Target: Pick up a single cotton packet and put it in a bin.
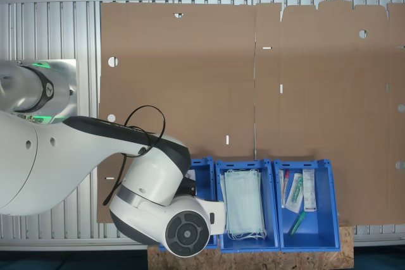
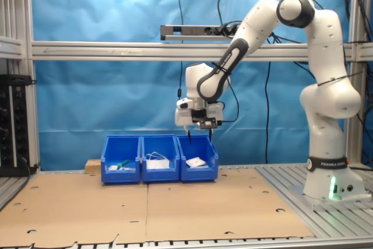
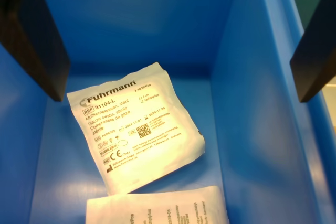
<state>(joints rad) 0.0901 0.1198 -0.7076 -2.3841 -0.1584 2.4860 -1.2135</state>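
Your gripper [image 2: 199, 136] hangs with its fingers [image 3: 37, 35] spread apart and empty, just above the bin [image 3: 262, 103] at the second exterior view's right. The cotton packet [image 3: 135, 128] lies flat on its floor, corners turned diagonal to the walls, beside a second packet [image 3: 157, 206].

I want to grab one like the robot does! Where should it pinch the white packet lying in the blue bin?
Probably from straight above. The cotton packet lies flat and skewed on the floor of the bin, so turn the open gripper so that its fingers straddle two opposite edges near the middle, away from the second packet.
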